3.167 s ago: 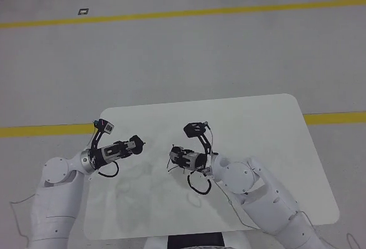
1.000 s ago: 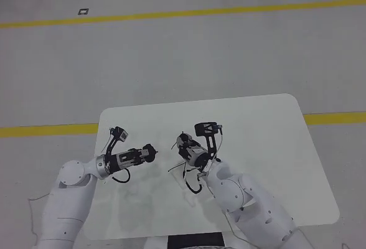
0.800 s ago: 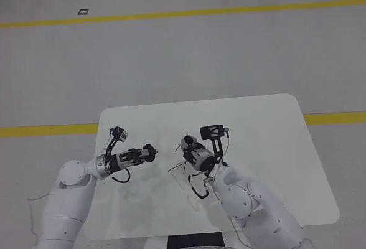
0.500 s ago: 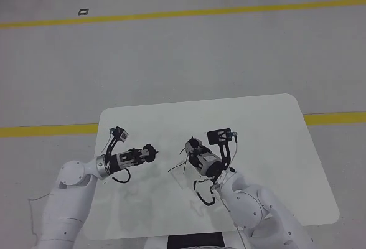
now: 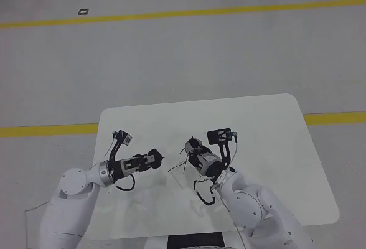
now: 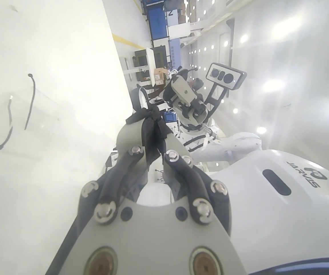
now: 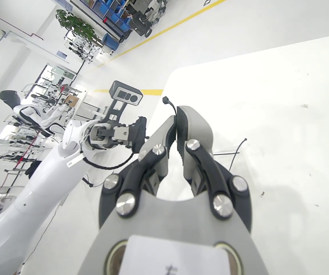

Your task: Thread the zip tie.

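My left gripper (image 6: 150,124) is pinched narrow, and I can't tell whether it holds anything. On the table (image 5: 264,124), between the arms, a clear tray (image 6: 47,107) holds loose black ties (image 6: 30,101). My right gripper (image 7: 176,121) clamps the zip tie (image 7: 166,100), whose head pokes past the fingertips. The top view adds its tail (image 5: 175,166), trailing out toward the left gripper.

Pale grey floor (image 5: 170,56) all around, and two yellow lines (image 5: 170,14) run across it, with a small dark square marker (image 5: 83,11) by the far one. A white, round-cornered table (image 5: 264,124) sits centre. Beyond it are blue storage racks (image 7: 104,1) and a leafy potted plant (image 7: 75,25), with bright ceiling lights (image 6: 270,85) overhead.
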You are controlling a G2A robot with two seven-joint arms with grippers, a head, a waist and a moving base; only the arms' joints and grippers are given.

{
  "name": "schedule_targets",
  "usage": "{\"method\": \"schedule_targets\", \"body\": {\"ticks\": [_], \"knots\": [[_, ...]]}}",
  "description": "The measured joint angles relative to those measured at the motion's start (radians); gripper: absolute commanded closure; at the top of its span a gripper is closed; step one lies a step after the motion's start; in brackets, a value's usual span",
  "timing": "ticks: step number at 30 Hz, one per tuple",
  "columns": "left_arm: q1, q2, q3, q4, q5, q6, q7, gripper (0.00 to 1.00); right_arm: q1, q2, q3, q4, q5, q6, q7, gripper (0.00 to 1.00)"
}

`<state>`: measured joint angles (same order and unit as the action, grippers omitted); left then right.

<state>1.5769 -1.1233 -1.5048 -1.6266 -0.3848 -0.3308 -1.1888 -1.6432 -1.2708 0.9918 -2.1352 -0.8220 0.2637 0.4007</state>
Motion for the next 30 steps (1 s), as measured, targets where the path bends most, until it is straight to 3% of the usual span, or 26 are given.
{"method": "schedule_targets", "body": {"ticks": [13,23,30], "knots": [[0.004,0.001,-0.001,-0.004,-0.001,0.001,0.001,1.00,-0.002,-0.001,-0.029,-0.014,-0.048,-0.016,-0.019,1.00],[0.004,0.001,-0.001,-0.004,-0.001,0.001,0.001,1.00,0.016,-0.017,-0.123,-0.016,-0.120,0.038,-0.065,1.00],[0.004,0.001,-0.001,-0.004,-0.001,0.001,0.001,1.00,0.020,-0.019,-0.129,-0.013,-0.124,0.043,-0.077,1.00]]}}
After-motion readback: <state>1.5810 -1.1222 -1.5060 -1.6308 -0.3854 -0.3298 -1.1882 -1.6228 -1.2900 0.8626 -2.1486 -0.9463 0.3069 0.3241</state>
